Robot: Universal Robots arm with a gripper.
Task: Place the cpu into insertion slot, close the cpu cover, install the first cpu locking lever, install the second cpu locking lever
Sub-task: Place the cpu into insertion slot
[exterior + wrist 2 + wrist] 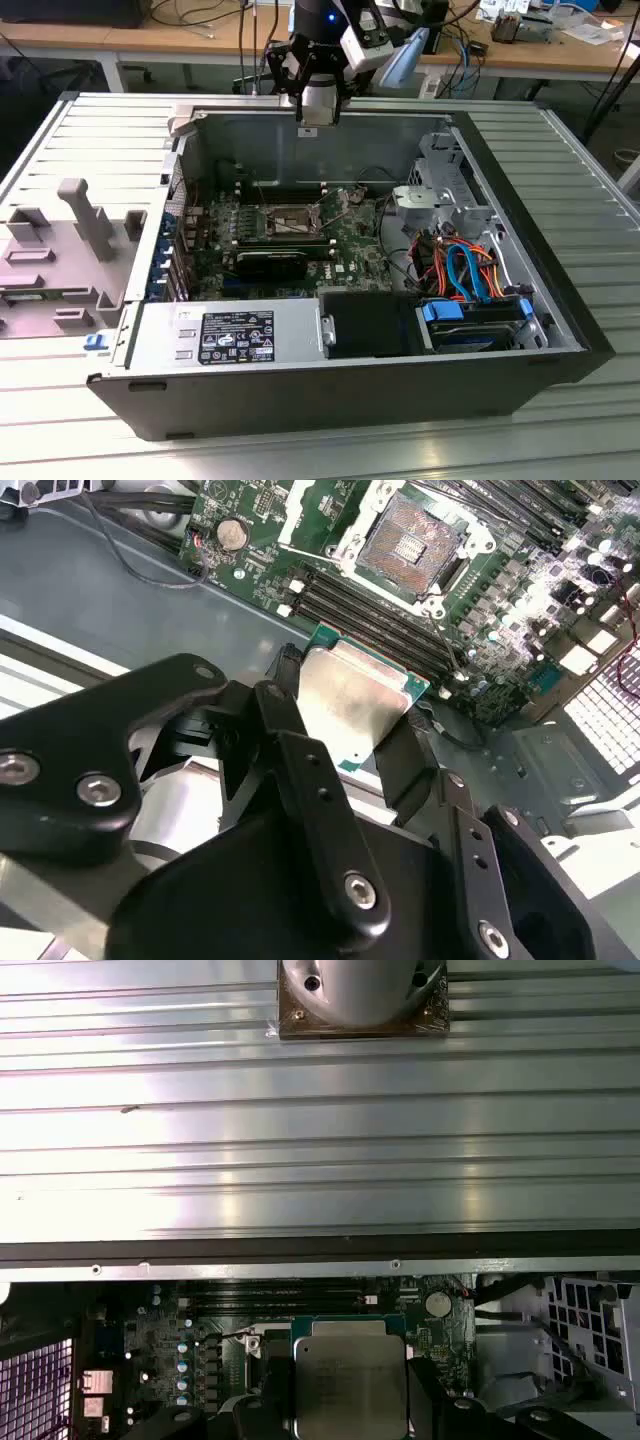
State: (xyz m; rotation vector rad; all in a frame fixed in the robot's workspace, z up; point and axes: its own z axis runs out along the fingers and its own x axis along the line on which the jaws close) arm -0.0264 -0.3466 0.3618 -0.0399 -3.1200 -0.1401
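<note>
Black fingers (pixel 290 730) of the gripper (pixel 345 720) stand close in the second wrist view, clamped on two opposite edges of the cpu (pixel 352 702), whose silver top faces the camera (a green rim shows along one side). Beyond it on the motherboard (pixel 500 630) the slot (pixel 408 542) lies uncovered, its dark square of contacts bare inside a silver frame. Long black memory slots (pixel 370 615) run between the slot and the chip. In the exterior view the gripper hangs above the wall of the open case (pixel 300 385) farthest from that camera, clear of the board and well apart from the slot. The case rests on a ribbed metal bench (pixel 560 430)
</note>
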